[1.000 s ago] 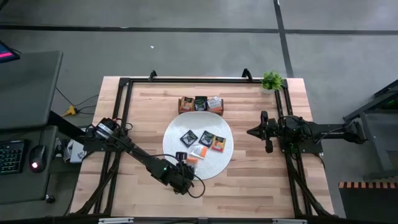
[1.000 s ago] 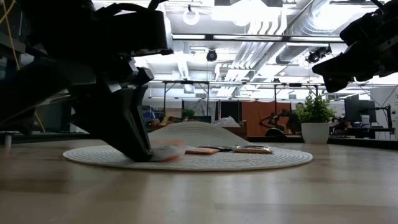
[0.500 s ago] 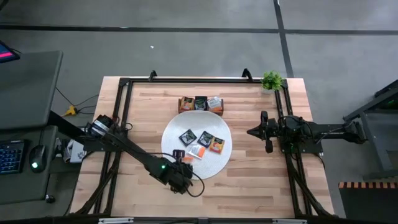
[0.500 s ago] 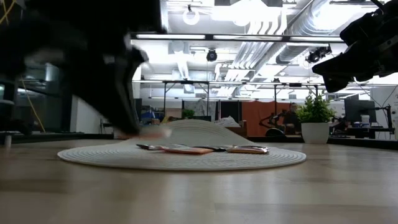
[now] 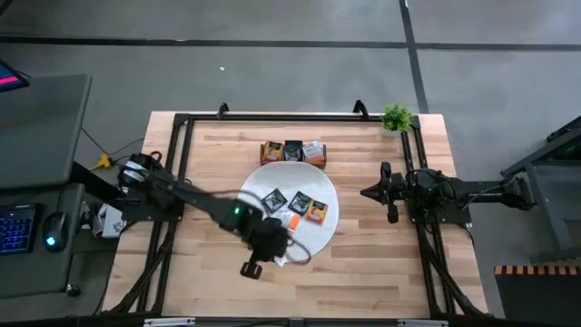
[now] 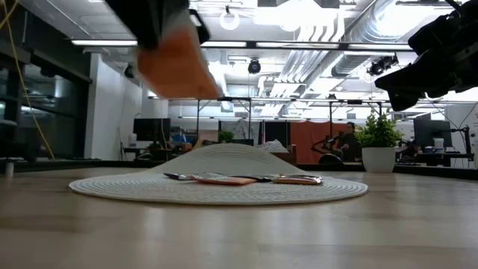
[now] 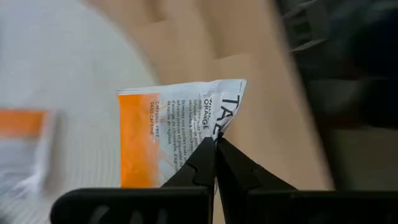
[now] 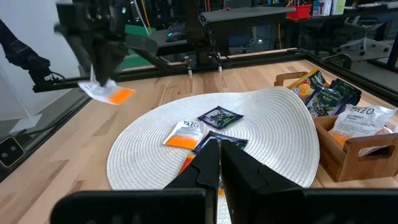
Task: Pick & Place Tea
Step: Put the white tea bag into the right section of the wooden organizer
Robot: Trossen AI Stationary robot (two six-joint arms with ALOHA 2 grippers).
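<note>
Left gripper (image 7: 215, 144) jaws pinched shut on orange-and-white tea sachet (image 7: 171, 134) corner, sachet hanging tilted above white mat (image 8: 261, 143)

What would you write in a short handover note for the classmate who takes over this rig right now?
Left pincer: shut on an orange-and-white tea sachet, lifted clear above the near edge of the round white mat.
Right pincer: shut, empty, waiting at the table's right side.
On the mat: four sachets lie flat.
Wooden tray behind the mat already holds sachets in its compartments.
Left to do: place the held sachet, then the four on the mat.
</note>
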